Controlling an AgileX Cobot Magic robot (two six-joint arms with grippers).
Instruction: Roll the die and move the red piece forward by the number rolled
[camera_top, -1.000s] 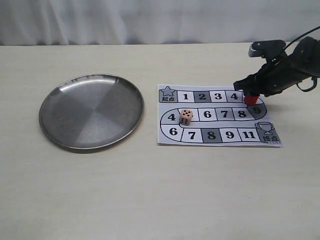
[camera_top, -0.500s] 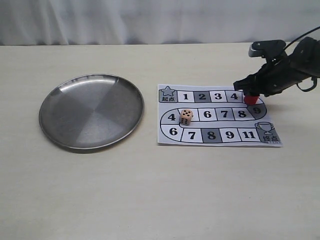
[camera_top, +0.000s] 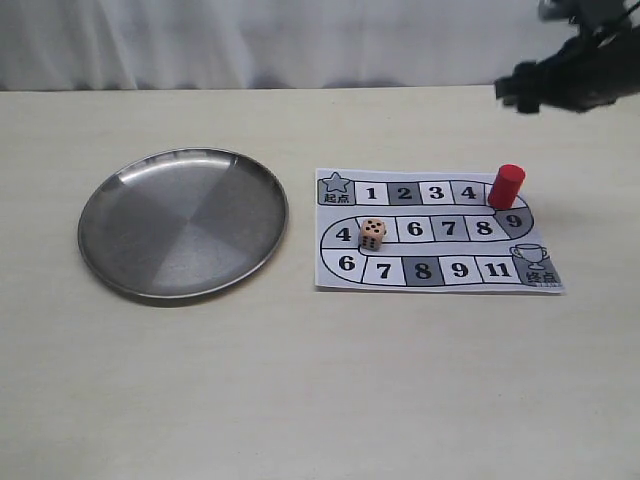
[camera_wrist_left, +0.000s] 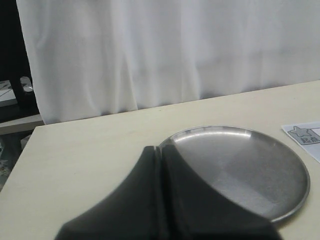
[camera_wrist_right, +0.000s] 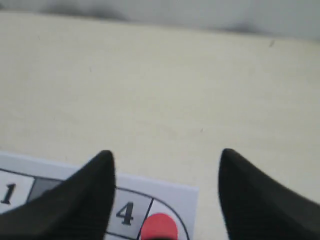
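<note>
The red piece (camera_top: 506, 185) stands upright and free on the board (camera_top: 436, 230), on the curved square just past the 4 at the top row's right end; its top (camera_wrist_right: 159, 226) shows in the right wrist view. The pale wooden die (camera_top: 372, 233) rests on the middle row between 4 and 6, several pips up. My right gripper (camera_top: 520, 92) hovers open, high above the piece, its fingers (camera_wrist_right: 90, 192) spread wide with nothing between them. My left gripper (camera_wrist_left: 160, 150) is shut and empty, out of the exterior view.
A round steel plate (camera_top: 183, 221) lies left of the board; its rim (camera_wrist_left: 280, 215) is just beyond my left fingertips. A white curtain hangs behind the table's far edge.
My right gripper has let go of the red piece and risen almost straight up. The piece stays standing on its square. The die has not moved.
</note>
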